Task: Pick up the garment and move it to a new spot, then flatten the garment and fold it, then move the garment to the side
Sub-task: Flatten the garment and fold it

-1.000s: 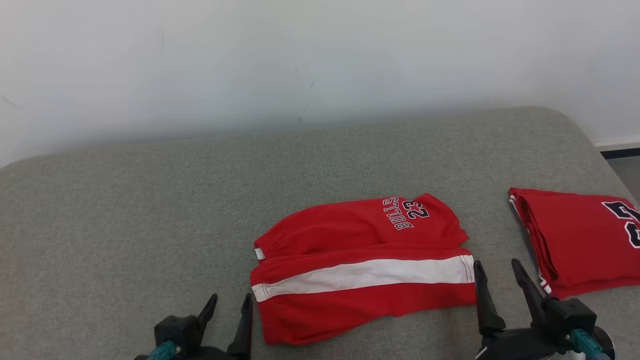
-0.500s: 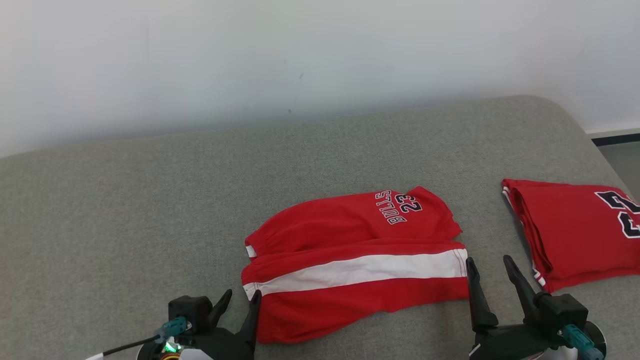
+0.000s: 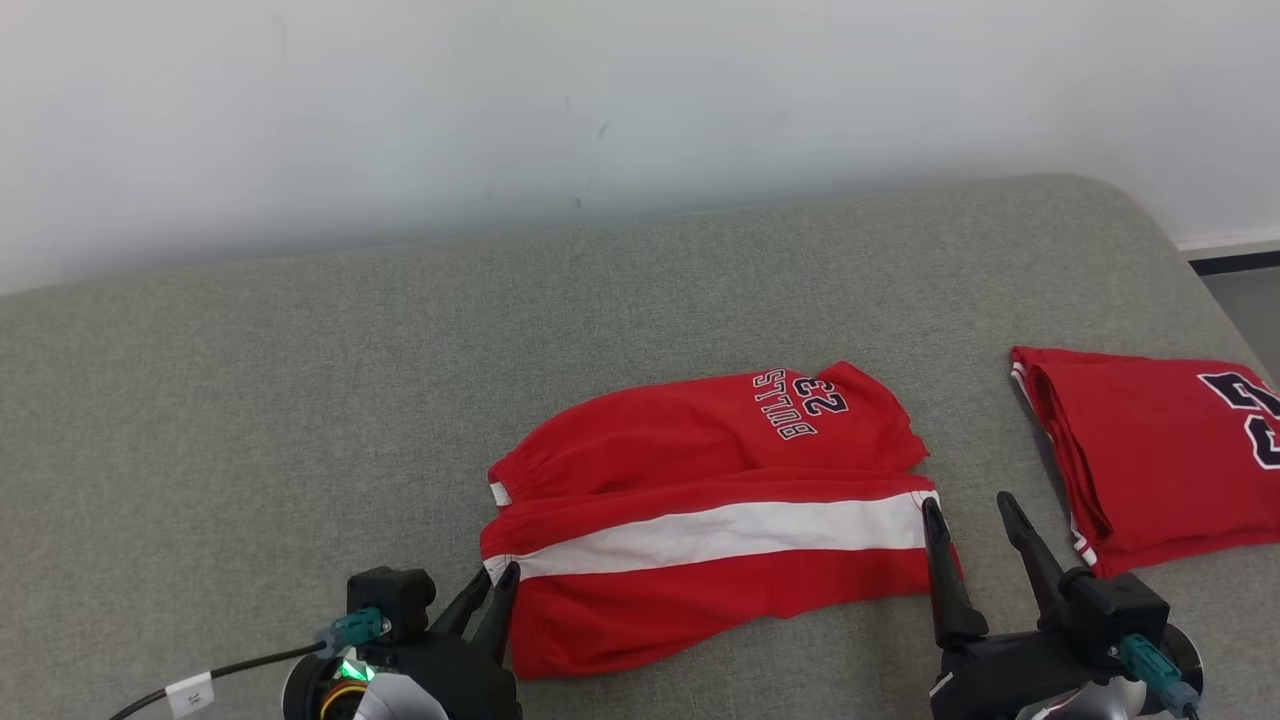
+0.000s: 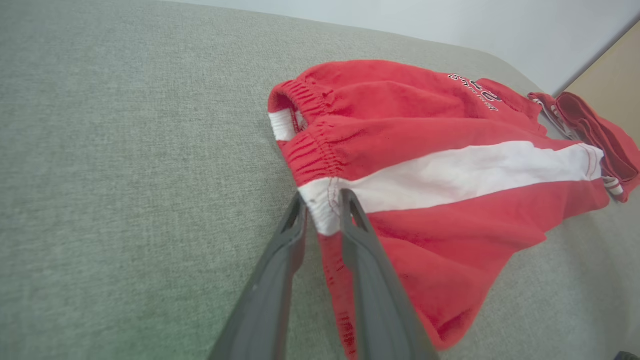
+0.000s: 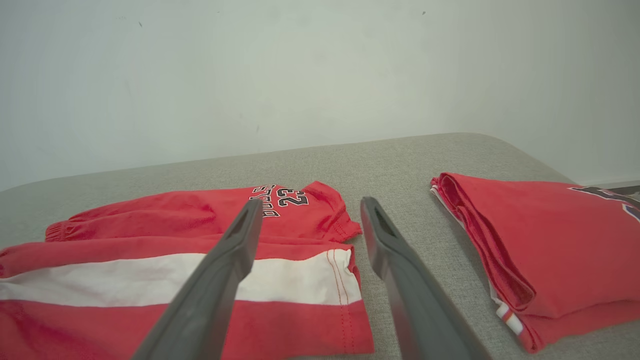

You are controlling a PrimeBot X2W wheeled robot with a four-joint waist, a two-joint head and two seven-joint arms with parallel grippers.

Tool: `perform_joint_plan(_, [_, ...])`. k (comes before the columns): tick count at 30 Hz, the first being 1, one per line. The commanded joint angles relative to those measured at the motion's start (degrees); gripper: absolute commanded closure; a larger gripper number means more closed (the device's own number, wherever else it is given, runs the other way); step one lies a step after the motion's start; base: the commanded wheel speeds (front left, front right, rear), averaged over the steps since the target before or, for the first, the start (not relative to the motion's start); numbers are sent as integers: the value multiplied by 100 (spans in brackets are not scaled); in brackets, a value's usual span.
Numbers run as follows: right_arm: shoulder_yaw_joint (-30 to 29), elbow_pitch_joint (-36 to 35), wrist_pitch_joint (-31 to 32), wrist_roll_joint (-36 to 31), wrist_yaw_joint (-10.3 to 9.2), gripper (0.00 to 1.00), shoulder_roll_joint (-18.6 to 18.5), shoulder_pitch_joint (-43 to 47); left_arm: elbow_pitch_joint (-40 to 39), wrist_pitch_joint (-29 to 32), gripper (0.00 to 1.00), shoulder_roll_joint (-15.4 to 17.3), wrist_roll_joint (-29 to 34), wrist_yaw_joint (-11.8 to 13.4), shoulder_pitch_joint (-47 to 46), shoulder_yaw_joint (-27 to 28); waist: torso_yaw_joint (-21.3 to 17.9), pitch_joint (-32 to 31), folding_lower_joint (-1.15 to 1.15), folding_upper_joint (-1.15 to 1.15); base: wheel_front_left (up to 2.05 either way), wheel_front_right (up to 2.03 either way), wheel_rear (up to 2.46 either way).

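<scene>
The garment (image 3: 720,520), red shorts with a white side stripe and "BULLS 23" print, lies roughly flat on the grey cushion. My left gripper (image 3: 498,580) is at its near left corner. In the left wrist view the fingers (image 4: 350,220) are closing on the white end of the waistband (image 4: 322,210), with the left gripper (image 4: 322,197) still partly open around that cloth. My right gripper (image 3: 967,505) stands open at the shorts' right hem, its left finger over the cloth edge. In the right wrist view the right gripper (image 5: 312,205) has nothing between its fingers above the garment (image 5: 150,280).
A second red garment (image 3: 1160,450), folded, lies on the right part of the cushion, close to my right gripper. The grey cushion (image 3: 300,400) stretches wide to the left and back, up to a white wall. Its right edge drops to the floor (image 3: 1250,290).
My left gripper has moved forward to the shorts' waistband corner and its fingers have narrowed onto the cloth. The head view has shifted a little. The right gripper stays open at the hem.
</scene>
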Motion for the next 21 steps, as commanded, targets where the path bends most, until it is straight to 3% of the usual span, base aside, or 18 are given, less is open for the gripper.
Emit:
perform_joint_plan(1, [16,9,-35,27,-12,0,-8,-37,8,-1,76,59,-35,7,-82,-40,1,8,-1,0,0,0,0])
perform_joint_plan(3, [20,16,-42,31,-11,0,-5,-50,18,-23,100,90,-88,6,-108,-100,2,17,-1,0,0,0,0])
perform_joint_plan(6, [19,49,63,18,-12,0,-86,-131,8,-43,100,136,-143,6,-137,-196,13,47,-1,0,0,0,0])
perform_joint_plan(14, [-168,317,1297,161,-11,0,-304,-477,-50,-105,100,223,-250,7,-150,-345,89,204,-1,0,0,0,0])
perform_joint_plan(21, [-234,541,1921,142,-11,0,-386,-756,-47,-107,100,235,-297,7,-188,-408,160,300,-1,0,0,0,0])
